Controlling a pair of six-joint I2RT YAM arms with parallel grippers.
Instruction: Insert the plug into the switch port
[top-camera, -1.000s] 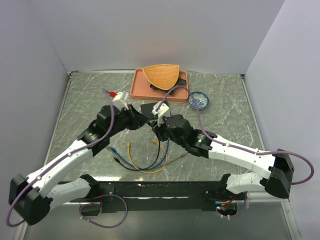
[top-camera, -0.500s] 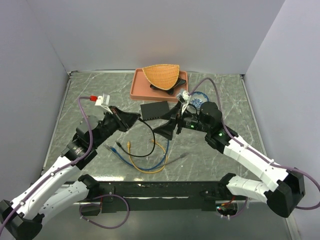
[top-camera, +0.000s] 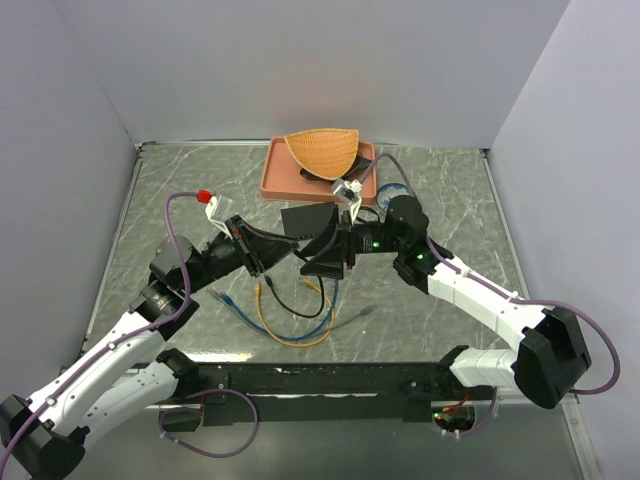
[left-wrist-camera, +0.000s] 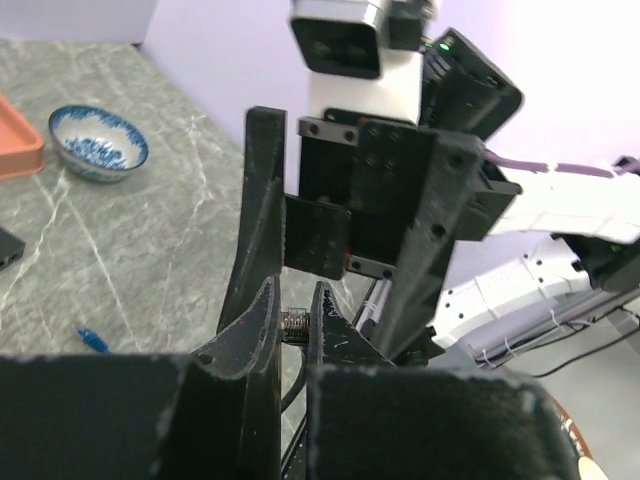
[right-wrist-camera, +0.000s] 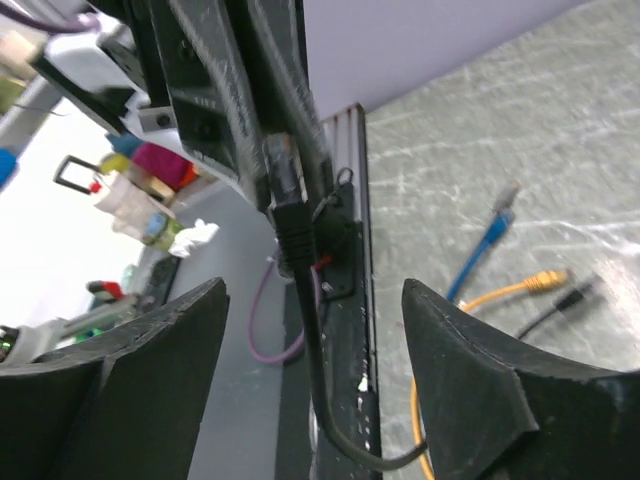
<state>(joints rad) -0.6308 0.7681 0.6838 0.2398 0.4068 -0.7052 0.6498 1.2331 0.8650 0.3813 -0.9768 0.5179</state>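
Observation:
My left gripper (top-camera: 289, 244) is shut on the plug (left-wrist-camera: 295, 325) of a black cable (top-camera: 303, 287), held above the table's middle. In the right wrist view the plug (right-wrist-camera: 283, 180) points up between the left fingers (right-wrist-camera: 240, 90), and its cable (right-wrist-camera: 322, 380) hangs below. My right gripper (top-camera: 319, 252) faces it, jaws wide open and empty, one finger (right-wrist-camera: 160, 345) on either side of the hanging cable. The switch (top-camera: 305, 216) is a flat black box lying just behind both grippers, partly hidden by the right one.
Loose blue (top-camera: 240, 305) and yellow (top-camera: 278, 328) cables lie on the table near the front. A pink tray (top-camera: 285, 175) with a wicker basket (top-camera: 322, 150) stands at the back. A blue-patterned bowl (left-wrist-camera: 98, 150) sits to the tray's right.
The two grippers have drawn closer together over the table's middle. My right jaws have opened wide. The left stays shut on the plug.

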